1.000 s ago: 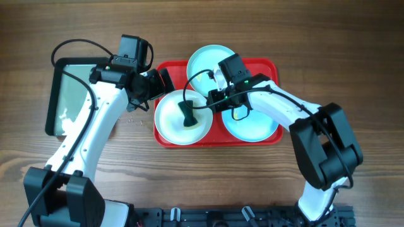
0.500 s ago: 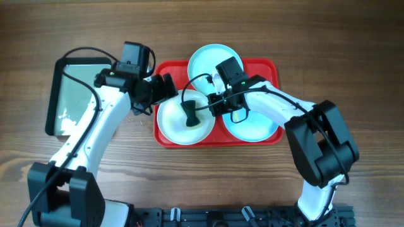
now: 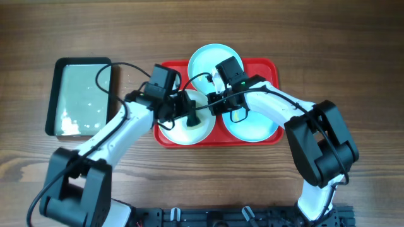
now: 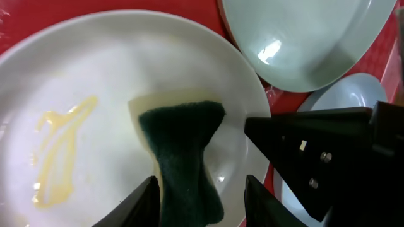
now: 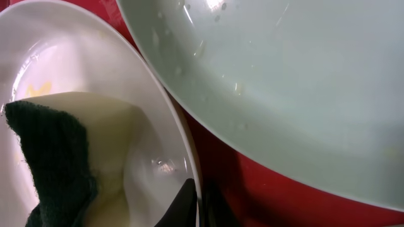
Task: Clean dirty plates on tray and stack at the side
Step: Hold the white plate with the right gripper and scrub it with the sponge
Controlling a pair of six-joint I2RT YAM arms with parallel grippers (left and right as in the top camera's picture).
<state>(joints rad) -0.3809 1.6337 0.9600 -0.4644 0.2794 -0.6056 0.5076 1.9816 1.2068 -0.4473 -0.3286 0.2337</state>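
The red tray (image 3: 278, 68) holds three plates. A whiter plate (image 3: 170, 129) with a yellow smear (image 4: 60, 148) lies front left, and on it rests a sponge (image 3: 189, 115) with a dark green scouring top. My left gripper (image 4: 202, 205) straddles the sponge (image 4: 186, 157); its left finger touches it and a gap shows at the right finger. My right gripper (image 5: 201, 205) is shut on the white plate's (image 5: 76, 57) right rim. One aqua plate (image 3: 211, 60) lies at the back, another (image 3: 255, 126) at the right.
A black-rimmed pan (image 3: 79, 94) of water stands left of the tray. Both arms meet over the tray's middle, the right gripper's black body (image 4: 328, 151) close beside my left fingers. Bare wooden table (image 3: 353, 50) surrounds the tray.
My left arm swung right from the tray's left edge to over the white plate, its jaws narrowing around the sponge. The right gripper stayed at the plate's rim and closed on it.
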